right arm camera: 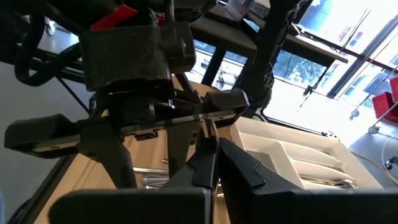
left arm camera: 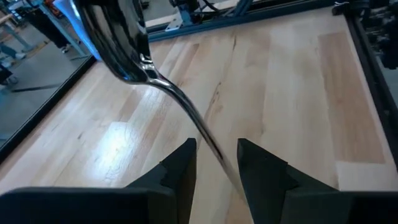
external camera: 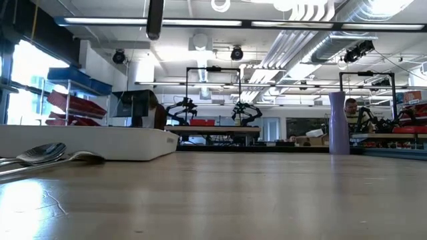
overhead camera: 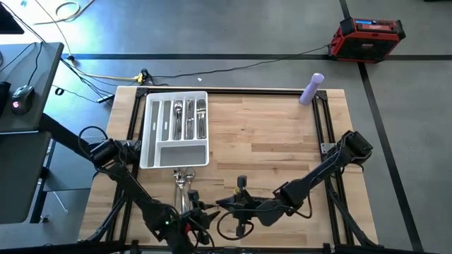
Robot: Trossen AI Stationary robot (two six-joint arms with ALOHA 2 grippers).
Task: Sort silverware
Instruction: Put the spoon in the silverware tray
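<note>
A silver spoon (left arm camera: 121, 37) is up off the table at the near edge. Its thin handle (left arm camera: 208, 140) runs between the fingers of my left gripper (left arm camera: 214, 149), which is open; the handle passes close to one finger (left arm camera: 261, 177), and I cannot tell whether it touches. My right gripper (right arm camera: 214, 148) is shut on the bowl right beside my left gripper (right arm camera: 155, 118). In the high view the two grippers meet, left (overhead camera: 192, 212) and right (overhead camera: 224, 204). A few loose pieces of silverware (overhead camera: 183, 180) lie flat on the table below the white tray (overhead camera: 150, 123), which holds more silverware (overhead camera: 189, 118). My right gripper pinches the spoon's bowl between its two fingers, at their free ends. It comes from the table's right side, just in front of my left gripper. The spoon is lifted clear of the table, its bowl up at my right gripper.
A purple bottle (overhead camera: 311, 89) stands at the table's far right; it also shows in the low view (external camera: 338, 123). A spoon (external camera: 41, 153) lies by the tray's near wall (external camera: 87, 142). A person (external camera: 350, 107) sits in the room behind. Bare wood (overhead camera: 282, 141) lies to the tray's right.
</note>
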